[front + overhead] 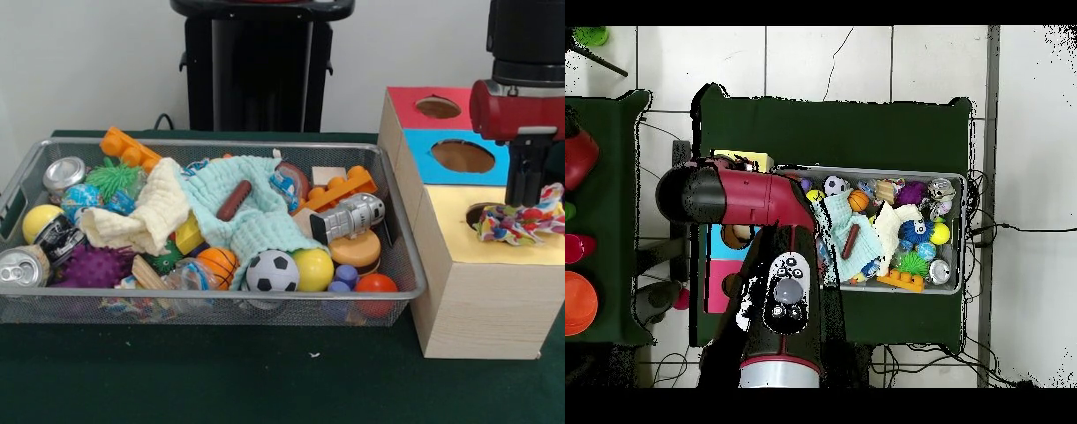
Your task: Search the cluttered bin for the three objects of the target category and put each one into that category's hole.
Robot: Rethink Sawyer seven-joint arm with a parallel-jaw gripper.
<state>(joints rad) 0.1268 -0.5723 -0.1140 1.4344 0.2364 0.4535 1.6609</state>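
My gripper hangs over the yellow-topped wooden box at the right. It is shut on a scrunched multicolour fabric piece, which droops onto the box top and covers most of the round dark hole. The wire mesh bin stands to the left, full of toys. A small patterned scrap peeks out by the mint-green cloth; I cannot tell whether it is fabric. In the overhead view the arm hides the gripper and most of the boxes; the bin lies to its right.
The blue-topped box and red-topped box stand behind the yellow one. The bin holds a pale-yellow cloth, a soccer ball, cans, orange bricks, balls and a silver toy robot.
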